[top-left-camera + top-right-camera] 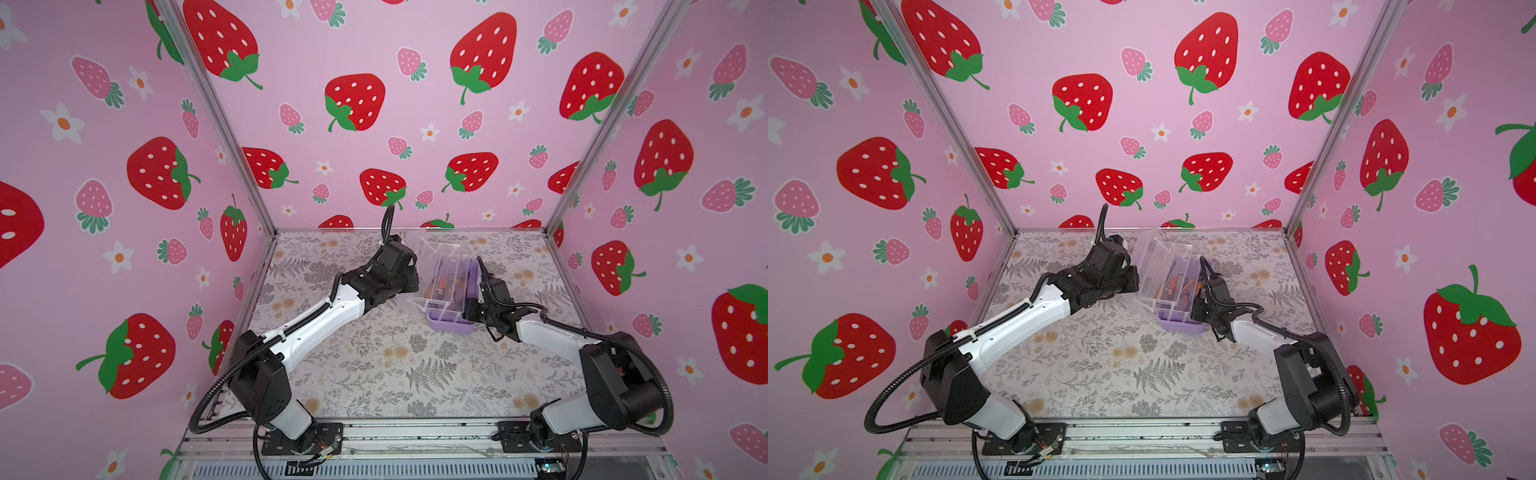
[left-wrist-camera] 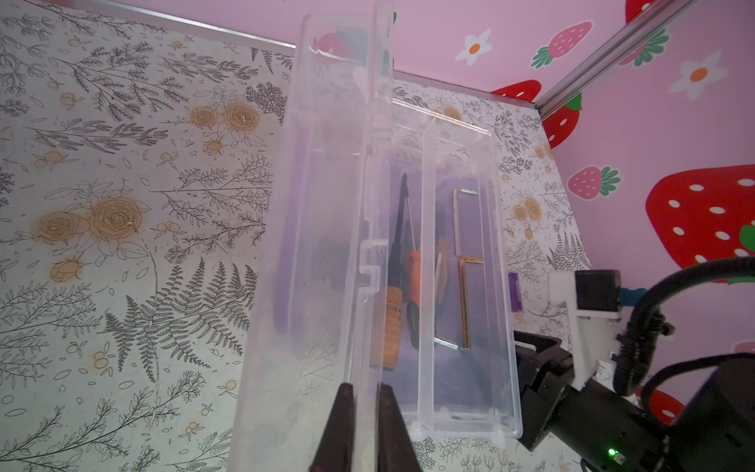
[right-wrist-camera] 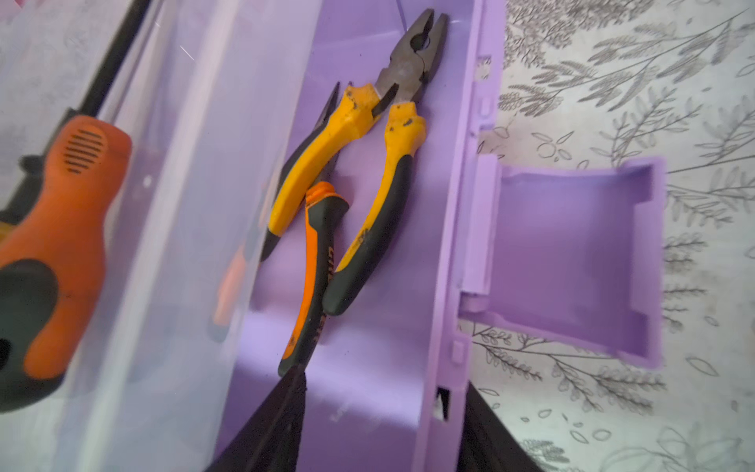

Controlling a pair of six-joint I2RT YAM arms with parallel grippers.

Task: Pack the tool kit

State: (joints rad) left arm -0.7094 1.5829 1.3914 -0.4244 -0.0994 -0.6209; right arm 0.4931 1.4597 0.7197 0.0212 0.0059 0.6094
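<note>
Two pliers (image 3: pixel 347 122), one half hidden, left gripper (image 2: pixel 365 394) clamped on clear lid (image 2: pixel 327 204), right gripper (image 3: pixel 384 388) apart

The tilted-up clear lid (image 1: pixel 440 266) walls off the lilac box (image 1: pixel 451 326) from the left. The right tool (image 3: pixel 384 384) straddles the box's right wall, jaws apart. Pliers (image 3: pixel 355 118) cover the floor inside. The table (image 1: pixel 374 374) in front lies bare.

lilac box (image 3: pixel 388 359) with clear lid (image 2: pixel 327 204), yellow-and-black pliers (image 3: pixel 355 118), orange-and-black screwdriver (image 3: pixel 61 229), grey floral table (image 1: pixel 374 374), pink strawberry-print walls (image 1: pixel 415 104).
</note>
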